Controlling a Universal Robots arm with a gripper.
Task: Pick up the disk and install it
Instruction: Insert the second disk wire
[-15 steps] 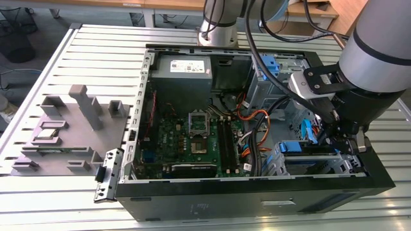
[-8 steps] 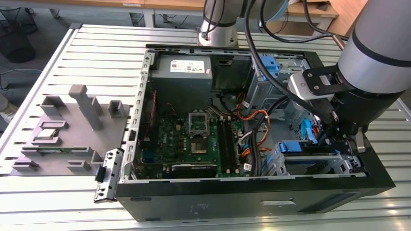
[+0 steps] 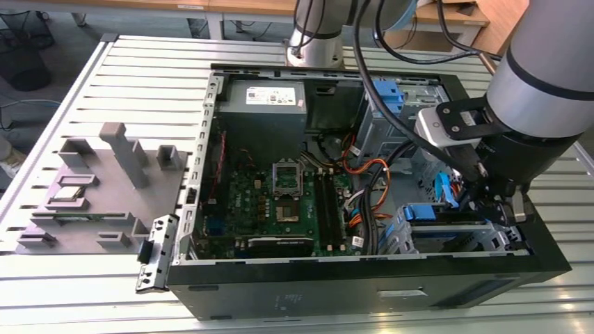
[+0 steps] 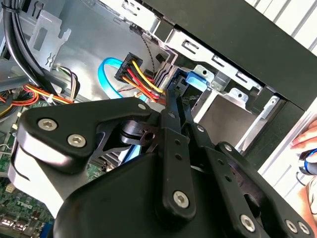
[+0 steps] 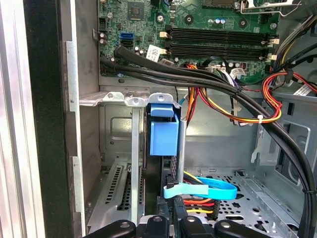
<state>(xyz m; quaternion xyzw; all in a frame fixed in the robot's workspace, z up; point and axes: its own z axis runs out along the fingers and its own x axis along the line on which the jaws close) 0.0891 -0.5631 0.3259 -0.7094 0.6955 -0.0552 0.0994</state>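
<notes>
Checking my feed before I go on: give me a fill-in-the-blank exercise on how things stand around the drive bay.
1. The end effector hangs over the drive bay at the exterior view's ____ end of the computer case.
2. The disk stands on edge in the bay; its plastic carrier is ____.
3. The motherboard is ____ in colour.
4. The grey fixture block lies to the exterior view's ____ of the case.

Missing words: right; blue; green; left.

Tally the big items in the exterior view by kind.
Open PC case: 1
Motherboard: 1
Power-supply box: 1
Grey fixture block: 1
Robot arm: 1
Total: 5
</notes>
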